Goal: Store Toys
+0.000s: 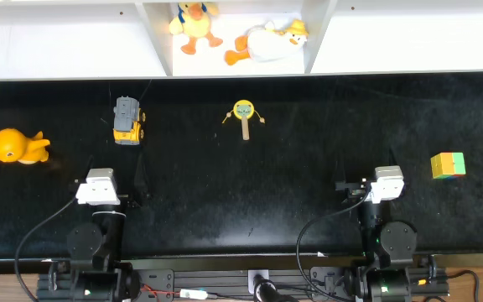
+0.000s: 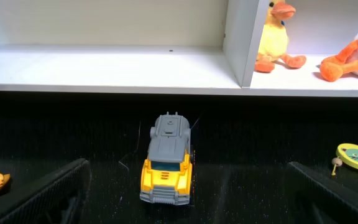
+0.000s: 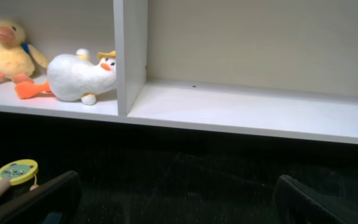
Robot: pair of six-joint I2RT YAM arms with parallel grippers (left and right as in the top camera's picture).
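— We have the left jaws and right jaws spread, holding nothing.
— We see the toy truck (image 2: 166, 162) on the tabletop (image 1: 309, 180); beyond the truck, a yellow plush duck (image 1: 195, 21) and a white plush duck (image 1: 267, 42) rest in the shelf (image 1: 74, 38)

L gripper (image 1: 101, 181): toy truck (image 1: 127, 121) just ahead, orange duck (image 1: 19, 147) off its left. R gripper (image 1: 386, 179): colour cube (image 1: 447, 165) off its right. Rattle (image 1: 243, 116) ahead, btwn both.
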